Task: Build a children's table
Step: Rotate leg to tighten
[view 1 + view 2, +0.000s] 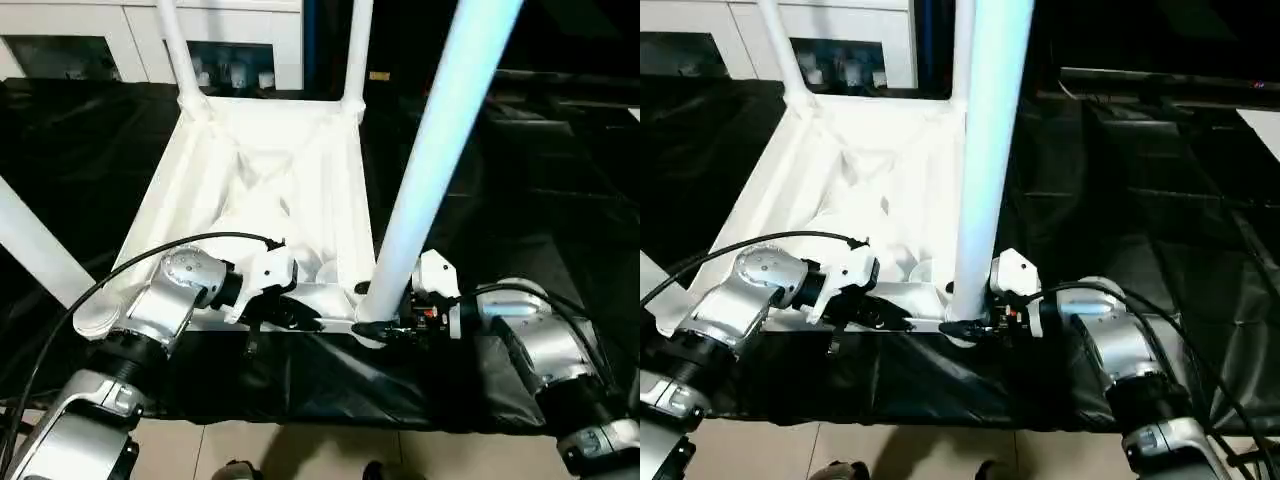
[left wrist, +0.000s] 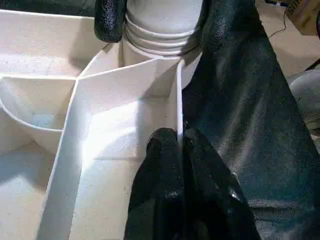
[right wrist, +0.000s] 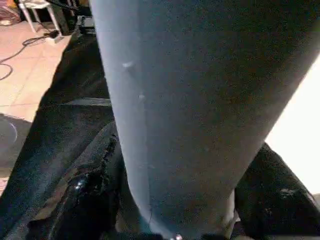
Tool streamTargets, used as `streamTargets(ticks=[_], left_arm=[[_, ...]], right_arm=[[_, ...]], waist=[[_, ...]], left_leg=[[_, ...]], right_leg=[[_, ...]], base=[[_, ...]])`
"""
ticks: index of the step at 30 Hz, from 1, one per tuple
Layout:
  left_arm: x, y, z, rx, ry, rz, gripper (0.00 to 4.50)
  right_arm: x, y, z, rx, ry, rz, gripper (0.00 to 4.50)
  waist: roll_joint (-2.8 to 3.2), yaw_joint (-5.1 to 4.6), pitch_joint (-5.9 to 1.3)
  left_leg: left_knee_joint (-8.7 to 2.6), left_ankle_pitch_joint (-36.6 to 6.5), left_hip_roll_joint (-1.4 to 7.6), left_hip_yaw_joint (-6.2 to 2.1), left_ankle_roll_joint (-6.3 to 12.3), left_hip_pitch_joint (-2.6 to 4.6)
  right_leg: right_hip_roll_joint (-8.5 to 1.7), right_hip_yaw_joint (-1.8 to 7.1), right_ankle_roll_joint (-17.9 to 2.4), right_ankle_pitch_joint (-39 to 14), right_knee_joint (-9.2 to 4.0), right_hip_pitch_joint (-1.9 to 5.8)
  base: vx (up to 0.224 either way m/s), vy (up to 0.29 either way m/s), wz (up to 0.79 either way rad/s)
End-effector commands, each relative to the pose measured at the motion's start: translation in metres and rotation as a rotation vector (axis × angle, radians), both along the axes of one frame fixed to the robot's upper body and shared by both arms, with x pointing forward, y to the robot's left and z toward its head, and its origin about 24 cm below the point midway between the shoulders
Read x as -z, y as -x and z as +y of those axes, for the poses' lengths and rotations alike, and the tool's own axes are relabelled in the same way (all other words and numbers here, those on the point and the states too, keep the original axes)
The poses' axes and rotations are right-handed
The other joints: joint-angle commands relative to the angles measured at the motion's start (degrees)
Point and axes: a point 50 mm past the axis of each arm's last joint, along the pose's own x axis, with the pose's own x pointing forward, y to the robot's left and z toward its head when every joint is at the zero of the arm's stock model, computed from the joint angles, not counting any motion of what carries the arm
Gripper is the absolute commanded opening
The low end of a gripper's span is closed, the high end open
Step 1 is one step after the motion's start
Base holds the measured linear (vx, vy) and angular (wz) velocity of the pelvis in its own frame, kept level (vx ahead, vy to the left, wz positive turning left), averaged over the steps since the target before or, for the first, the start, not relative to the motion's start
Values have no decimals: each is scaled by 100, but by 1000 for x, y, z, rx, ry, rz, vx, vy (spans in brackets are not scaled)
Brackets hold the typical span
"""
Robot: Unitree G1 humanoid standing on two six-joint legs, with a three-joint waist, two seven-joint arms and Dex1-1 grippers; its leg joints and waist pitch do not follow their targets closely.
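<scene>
The right gripper (image 1: 385, 322) hugs the bottom of a long white plastic tube leg (image 1: 437, 150). The left gripper (image 2: 172, 150), pressed together, pinches the thin rim of the upside-down white ribbed plastic tabletop (image 1: 270, 190). Both look light, stiff and smooth; hold low.

Black sheeting (image 1: 560, 200) w/ creases covers the work surface, edge hanging toward the tiled floor (image 1: 300, 450). White glass-door cabinet (image 1: 110, 40) at the far side, small items behind the panes. Black cable (image 3: 12, 55) lies on the floor.
</scene>
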Motion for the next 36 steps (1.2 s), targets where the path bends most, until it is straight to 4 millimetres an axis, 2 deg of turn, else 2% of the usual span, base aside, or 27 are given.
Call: streamTargets(ticks=[1,5,6,8,9,10,11,12,13,14,15,18,19,20,23,24,25,26,27,28,29,30,31,32,34,36], left_arm=[[14,7,2,26,-22,77,0],[16,5,1,-17,-15,73,0],[18,1,-3,-87,-1,55,0],[18,0,-5,-109,6,53,0],[20,-1,-11,-163,18,34,0],[21,-2,-14,-182,22,27,0],[22,-2,-19,-201,28,21,0],[24,-3,-24,-226,36,12,0],[24,-3,-28,-241,41,6,0],[25,-3,-35,-260,50,2,0],[26,-2,-41,-276,58,-3,0],[28,0,-61,-319,87,-6,0],[28,0,-65,-329,92,-10,0],[28,0,-69,-340,97,-14,0],[29,3,-79,-347,102,-24,0],[29,4,-80,-340,102,-24,0],[29,5,-80,-339,102,-24,0],[29,5,-78,-336,102,-22,0],[30,5,-76,-334,99,-23,0],[30,5,-73,-331,95,-25,0],[30,5,-68,-322,91,-30,0],[30,5,-68,-322,91,-30,0],[29,5,-63,-301,93,-24,0],[29,5,-63,-301,93,-24,0],[27,7,-52,-252,85,-17,0],[26,7,-50,-234,86,-18,0]], right_arm=[[6,5,3,-48,1,50,266],[10,10,6,-8,-48,70,264],[14,11,11,94,-102,70,264],[15,11,12,131,-114,58,263],[21,8,15,266,-140,63,263],[24,7,16,317,-139,66,263],[26,6,19,380,-158,64,263],[30,5,21,446,-161,66,263],[32,4,23,484,-164,70,263],[34,2,27,565,-181,62,263],[35,1,30,619,-190,63,263],[36,-5,45,801,-240,78,262],[36,-6,49,835,-245,85,262],[37,-7,53,878,-248,91,262],[32,-10,73,960,-273,87,262],[28,-10,76,930,-280,51,317],[27,-10,76,926,-279,41,331],[26,-10,74,910,-295,35,331],[25,-10,71,900,-294,19,337],[24,-11,67,884,-286,-5,358],[22,-12,58,852,-260,-45,358],[22,-12,58,852,-260,-45,370],[23,-12,48,808,-237,-48,375],[23,-12,48,808,-237,-48,375],[21,-8,34,660,-192,-50,379],[21,-6,31,605,-177,-52,379]], waist=[[-60,9,-321],[-60,42,-317],[-57,54,-305],[-67,53,-301],[-62,35,-277],[-71,18,-258],[-62,-1,-220],[-55,-25,-215],[-61,-39,-212],[-61,-65,-224],[-39,-103,-206],[-50,-159,-201],[-46,-161,-200],[-29,-173,-201],[-7,-217,-208],[-6,-244,-213],[-3,-253,-221],[-3,-263,-217],[7,-258,-225],[-2,-249,-234],[-12,-249,-237],[-15,-246,-247],[-9,-233,-257],[-7,-217,-266],[-27,-190,-290],[-24,-172,-301]], left_leg=[[-278,-1077,76,85,587,30],[-274,-1049,77,88,605,28],[-287,-1133,84,86,580,31],[-311,-1275,77,72,458,25],[-342,-1482,74,60,373,32],[-361,-1579,77,54,315,22],[-391,-1908,71,32,185,48],[-401,-2115,65,12,84,65],[-405,-2198,58,-2,60,78],[-414,-2232,48,-29,36,67],[-438,-2275,55,-34,-3,49],[-447,-2451,25,-69,-42,39],[-444,-2503,23,-76,-34,58],[-441,-2567,22,-75,-23,76],[-459,-2651,16,-76,-23,69],[-468,-2673,20,-80,-11,55],[-471,-2664,20,-79,6,43],[-476,-2670,22,-72,35,34],[-464,-2672,27,-57,60,54],[-461,-2611,32,-46,82,52],[-460,-2564,35,-40,103,43],[-457,-2476,36,-38,123,25],[-444,-2297,42,-15,174,13],[-426,-2161,47,10,233,17],[-393,-1914,54,33,379,12],[-362,-1668,53,66,483,18]], right_leg=[[-157,143,-1505,-840,-286,298],[-157,142,-1514,-837,-285,297],[-160,144,-1477,-978,-303,287],[-179,148,-1365,-1327,-331,285],[-181,148,-1269,-1714,-375,260],[-176,152,-1186,-1920,-398,254],[-186,146,-1014,-2535,-458,214],[-204,151,-847,-2994,-503,190],[-214,145,-775,-3195,-536,179],[-213,138,-662,-3334,-550,192],[-202,140,-607,-3337,-570,166],[-206,112,-408,-3715,-614,149],[-211,107,-385,-3784,-636,128],[-202,109,-366,-3767,-657,112],[-176,110,-381,-3547,-649,96],[-170,106,-406,-3389,-633,108],[-164,104,-418,-3293,-626,123],[-155,104,-434,-3178,-621,125],[-158,122,-477,-3065,-622,107],[-156,133,-533,-2895,-606,114],[-154,136,-561,-2797,-599,124],[-146,136,-592,-2644,-576,152],[-143,153,-695,-2291,-548,164],[-139,165,-817,-1992,-520,172],[-139,160,-991,-1655,-474,222],[-146,169,-1116,-1348,-454,220]], base=[[0,0,0],[0,0,0],[0,0,0],[0,0,0],[0,0,0],[0,0,0],[0,0,0],[-56,9,-3],[0,0,0],[0,0,0],[0,0,0],[0,0,0],[0,0,0],[0,0,0],[0,0,0],[0,0,0],[0,0,0],[0,0,0],[0,0,0],[0,0,0],[0,0,0],[0,0,0],[0,0,0],[0,0,0],[0,0,0],[27,-11,3]])
